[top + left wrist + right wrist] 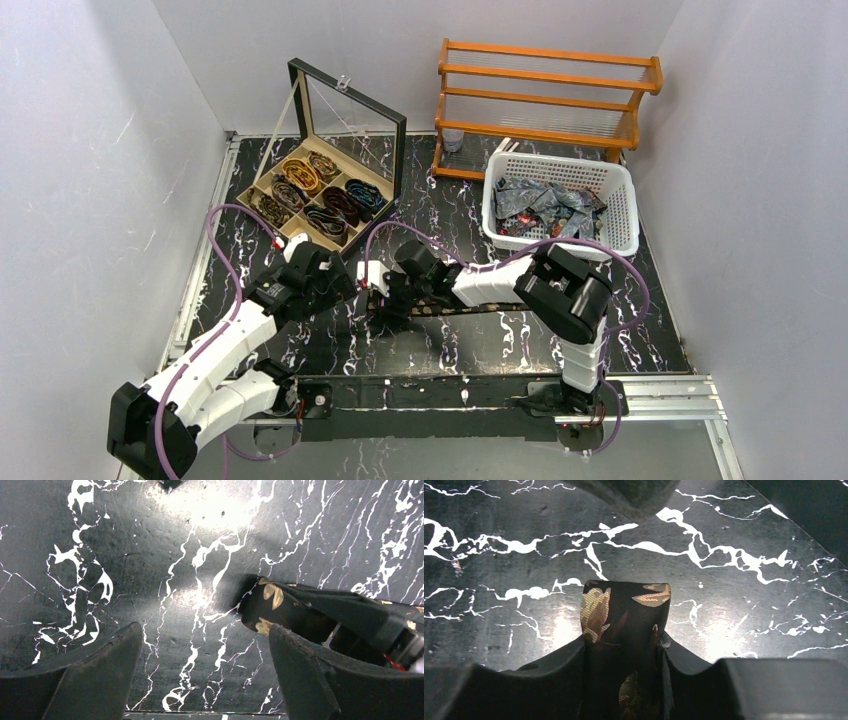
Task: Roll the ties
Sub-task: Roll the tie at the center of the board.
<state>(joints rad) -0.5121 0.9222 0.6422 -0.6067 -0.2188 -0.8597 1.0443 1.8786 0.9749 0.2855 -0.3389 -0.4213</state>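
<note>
A dark tie with gold floral spots [624, 607] lies on the black marbled table [734, 630]. My right gripper [623, 642] is shut on it, and the tie's folded end sticks out ahead of the two fingers that press its sides. From above, the right gripper [385, 300] sits at the table's centre, and the rest of the tie [450, 310] trails to the right beneath the arm. My left gripper [202, 630] hangs open just left of it over bare table. The tie's end [270, 602] lies by the left gripper's right finger [300, 665].
An open-lidded wooden box [262, 187] at the back left holds several rolled ties. At the back right, a white basket [620, 215] holds loose ties. An orange wooden rack [545, 95] stands behind it. Purple cables [215, 225] loop off both arms.
</note>
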